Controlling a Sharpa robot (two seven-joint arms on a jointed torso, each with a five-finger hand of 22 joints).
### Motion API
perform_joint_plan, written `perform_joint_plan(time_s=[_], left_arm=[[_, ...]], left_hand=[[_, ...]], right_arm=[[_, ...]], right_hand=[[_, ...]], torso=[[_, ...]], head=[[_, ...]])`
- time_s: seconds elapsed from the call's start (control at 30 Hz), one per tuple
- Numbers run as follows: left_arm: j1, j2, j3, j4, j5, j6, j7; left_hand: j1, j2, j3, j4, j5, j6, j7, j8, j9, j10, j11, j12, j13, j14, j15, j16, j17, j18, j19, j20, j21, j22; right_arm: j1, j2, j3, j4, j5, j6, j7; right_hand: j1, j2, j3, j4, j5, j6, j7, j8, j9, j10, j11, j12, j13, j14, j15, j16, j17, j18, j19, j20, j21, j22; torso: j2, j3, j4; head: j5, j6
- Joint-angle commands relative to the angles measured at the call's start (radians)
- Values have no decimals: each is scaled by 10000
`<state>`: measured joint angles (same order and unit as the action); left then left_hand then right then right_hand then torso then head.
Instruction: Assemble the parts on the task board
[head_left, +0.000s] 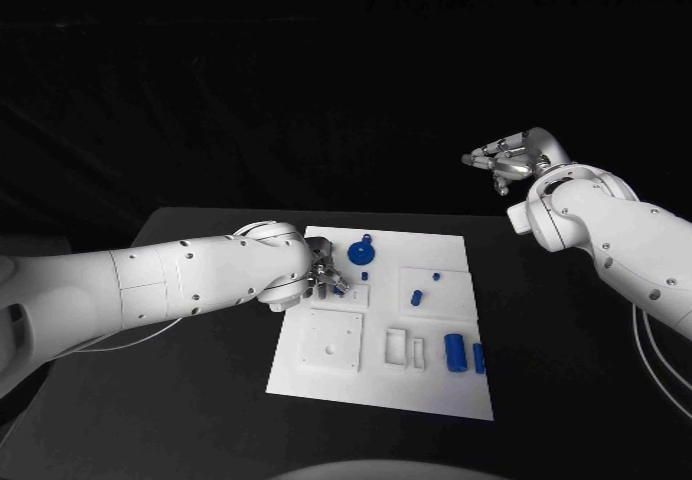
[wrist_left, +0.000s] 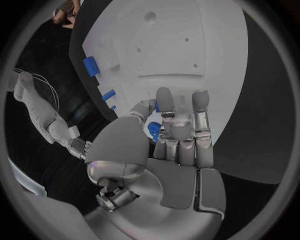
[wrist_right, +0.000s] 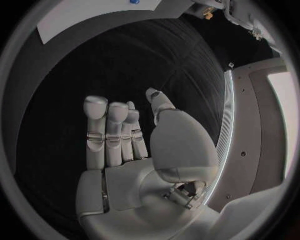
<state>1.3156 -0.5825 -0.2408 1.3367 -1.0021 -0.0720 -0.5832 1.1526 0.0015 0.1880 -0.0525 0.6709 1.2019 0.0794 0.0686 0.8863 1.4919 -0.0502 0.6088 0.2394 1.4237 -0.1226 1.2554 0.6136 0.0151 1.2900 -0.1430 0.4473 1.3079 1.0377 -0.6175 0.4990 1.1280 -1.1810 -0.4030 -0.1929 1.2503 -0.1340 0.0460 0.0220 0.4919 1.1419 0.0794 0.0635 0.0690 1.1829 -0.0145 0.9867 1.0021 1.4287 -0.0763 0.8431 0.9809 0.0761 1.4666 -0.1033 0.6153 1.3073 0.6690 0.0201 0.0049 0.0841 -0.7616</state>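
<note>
The left hand is down on the white task board in the middle of the black counter, its fingers pinching a small blue part near the blue gear. The right hand hangs well off the board with fingers apart, holding nothing. More blue parts lie toward the board's right side; no writing is legible anywhere.

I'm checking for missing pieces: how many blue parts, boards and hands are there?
Blue parts lying on the task board: 6
Blue part in the left hand: 1
Task board: 1
Hands: 2
Total: 10
</note>
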Motion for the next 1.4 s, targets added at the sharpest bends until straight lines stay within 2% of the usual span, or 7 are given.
perform_joint_plan(time_s=[0.03, 0.97, 1.1, 1.17, 1.27, 1.4], left_arm=[[20, 29, 1, -24, 142, 398, -75], [29, 227, 0, -263, 95, 895, -83], [29, 275, 0, -329, 54, 1053, -96], [29, 300, 0, -364, 44, 1112, -100], [29, 346, 0, -433, 31, 1200, -105], [29, 426, 0, -539, 20, 1357, -110]], left_hand=[[3, 96, 945, -1004, 54, 1254, -1091, 13, 14, 241, -312, 37, 16, -21, -73, 41, 28, 127, -74, 31, 42, 183], [-24, 120, 949, -1061, 61, 1239, -1085, 9, 16, 240, -308, 28, 10, -25, -69, 43, 48, 121, -109, 30, 73, 181], [-56, 187, 931, -1038, -93, 1209, -1083, 9, 29, 241, -305, 25, 9, -37, -75, 16, 19, 128, -126, 35, 84, 173], [-66, 231, 875, -975, -206, 1208, -1100, 48, 184, 235, -315, 57, 17, -24, -91, 34, 58, 142, -111, 39, 72, 163], [-47, 235, 857, -939, -250, 1187, -1102, 17, 436, 240, -306, 58, -7, -30, -85, 25, 62, 139, -101, 42, 44, 165], [-42, 232, 856, -942, -274, 1190, -1105, 19, 449, 241, -307, 64, -7, -29, -80, 25, 66, 132, -102, 42, 45, 169]], right_arm=[[-17, 18, 3, -12, -3, 155, 28], [-50, 18, 2, -25, -3, 214, 19], [-54, 18, 2, -24, -3, 224, 18], [-56, 21, 2, -24, -3, 229, 18], [-59, 27, 2, -26, -3, 240, 19], [-65, 38, 2, -31, -3, 258, 20]], right_hand=[[-85, 6, -64, -14, 57, -89, 11, -9, -11, -81, 13, -58, -17, -32, -13, -60, 9, 183, 360, 72, -64, 703], [-85, 6, -64, -14, 57, -89, 11, -9, -11, -81, 13, -58, -17, -32, -13, -60, 9, 183, 360, 72, -64, 703], [-85, 6, -64, -14, 57, -89, 11, -9, -11, -81, 13, -58, -17, -32, -13, -60, 9, 183, 360, 72, -64, 703], [-85, 6, -64, -14, 57, -89, 11, -9, -11, -81, 13, -58, -17, -32, -13, -60, 9, 183, 360, 72, -64, 703], [-85, 6, -64, -14, 57, -89, 11, -9, -11, -81, 13, -58, -17, -32, -13, -60, 9, 183, 360, 72, -64, 703], [-85, 6, -64, -14, 57, -89, 11, -9, -11, -81, 13, -58, -17, -32, -13, -60, 9, 183, 360, 72, -64, 703]], torso=[[1, -1, -2], [-5, -2, -3], [-5, 3, 4], [-7, 2, 0], [-3, 2, -4], [-3, 3, -4]], head=[[-2, -18], [-13, -20], [-16, -15], [-20, -17], [-17, -15], [-15, -23]])
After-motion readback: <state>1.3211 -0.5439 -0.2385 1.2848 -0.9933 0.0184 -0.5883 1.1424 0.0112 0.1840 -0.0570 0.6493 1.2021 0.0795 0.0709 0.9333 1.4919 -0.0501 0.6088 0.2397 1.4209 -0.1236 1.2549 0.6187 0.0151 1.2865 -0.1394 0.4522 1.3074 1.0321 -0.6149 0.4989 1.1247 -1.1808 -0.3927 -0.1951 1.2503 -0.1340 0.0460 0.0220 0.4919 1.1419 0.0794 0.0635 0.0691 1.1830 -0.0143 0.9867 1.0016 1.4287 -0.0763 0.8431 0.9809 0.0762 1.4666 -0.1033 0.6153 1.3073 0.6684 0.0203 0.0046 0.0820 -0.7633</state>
